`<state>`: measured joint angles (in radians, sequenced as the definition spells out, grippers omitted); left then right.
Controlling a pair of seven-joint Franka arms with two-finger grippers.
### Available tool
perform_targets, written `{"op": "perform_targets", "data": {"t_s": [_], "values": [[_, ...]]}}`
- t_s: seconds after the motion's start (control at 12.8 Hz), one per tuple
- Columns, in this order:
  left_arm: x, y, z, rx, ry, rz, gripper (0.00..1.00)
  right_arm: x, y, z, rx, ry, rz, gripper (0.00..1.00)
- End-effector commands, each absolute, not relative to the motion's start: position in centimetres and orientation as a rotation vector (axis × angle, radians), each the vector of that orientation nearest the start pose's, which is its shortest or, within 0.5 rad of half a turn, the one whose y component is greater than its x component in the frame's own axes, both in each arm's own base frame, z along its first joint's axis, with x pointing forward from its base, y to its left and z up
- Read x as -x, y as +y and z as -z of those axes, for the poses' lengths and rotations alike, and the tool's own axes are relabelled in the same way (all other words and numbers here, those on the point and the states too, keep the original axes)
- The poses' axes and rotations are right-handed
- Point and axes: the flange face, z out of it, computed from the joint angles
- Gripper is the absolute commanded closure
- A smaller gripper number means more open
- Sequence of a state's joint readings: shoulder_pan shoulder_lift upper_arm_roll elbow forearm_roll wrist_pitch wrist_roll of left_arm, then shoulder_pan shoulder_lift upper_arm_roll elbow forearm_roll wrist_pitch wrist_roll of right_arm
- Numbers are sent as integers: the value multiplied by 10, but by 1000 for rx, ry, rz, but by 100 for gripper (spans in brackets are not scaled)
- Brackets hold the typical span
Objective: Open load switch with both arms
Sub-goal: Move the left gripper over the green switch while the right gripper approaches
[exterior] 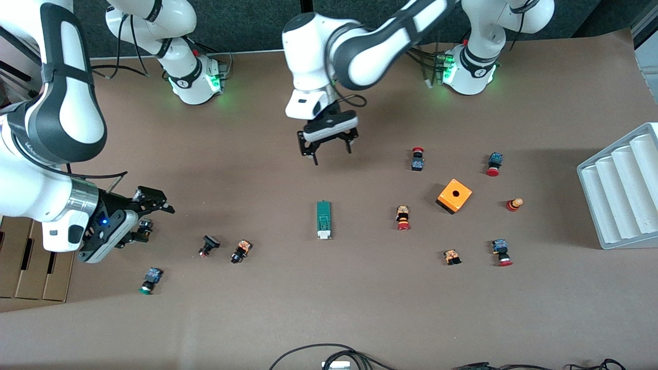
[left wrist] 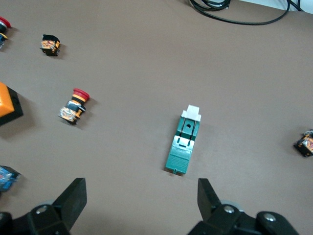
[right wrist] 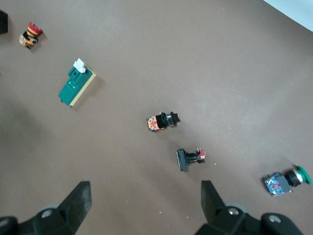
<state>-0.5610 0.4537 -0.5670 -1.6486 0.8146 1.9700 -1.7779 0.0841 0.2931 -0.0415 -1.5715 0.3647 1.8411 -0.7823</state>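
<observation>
The load switch (exterior: 324, 220) is a narrow green block with a white sliding piece, lying flat in the middle of the table. Its white end points toward the front camera. My left gripper (exterior: 331, 154) hangs open above the bare table just short of the switch's green end, holding nothing. The left wrist view shows the switch (left wrist: 184, 144) ahead of the open gripper (left wrist: 142, 196). My right gripper (exterior: 157, 220) stands open and empty over the right arm's end of the table, well away from the switch. In the right wrist view the switch (right wrist: 76, 85) lies well off from that gripper (right wrist: 145, 198).
Small push buttons lie scattered, such as a black one (exterior: 208, 245) and a green-capped one (exterior: 149, 280) toward the right arm's end. An orange box (exterior: 454, 196) and red-capped buttons (exterior: 402, 217) lie toward the left arm's end. A white ribbed tray (exterior: 622, 190) stands at that table edge.
</observation>
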Motion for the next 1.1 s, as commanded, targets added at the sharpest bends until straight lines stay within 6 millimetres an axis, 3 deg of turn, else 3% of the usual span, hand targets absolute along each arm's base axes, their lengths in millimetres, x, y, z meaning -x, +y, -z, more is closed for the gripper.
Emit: {"op": "perform_targets", "data": {"t_s": [0.0, 0.39, 0.63, 0.86, 1.02], "values": [[-347, -570, -341, 2856, -436, 883, 0, -655, 59, -470, 2588, -1024, 176, 0], [-317, -589, -266, 2804, -315, 1079, 0, -660, 69, -458, 2576, -1078, 184, 0], [-319, -586, -228, 2765, -229, 1194, 0, -662, 97, -450, 2564, -1120, 192, 1], [-314, -582, -184, 2762, -265, 1385, 0, -661, 124, -438, 2548, -1169, 172, 2], [-313, -580, -158, 2752, -319, 1482, 0, -662, 126, -426, 2541, -1148, 146, 1]]}}
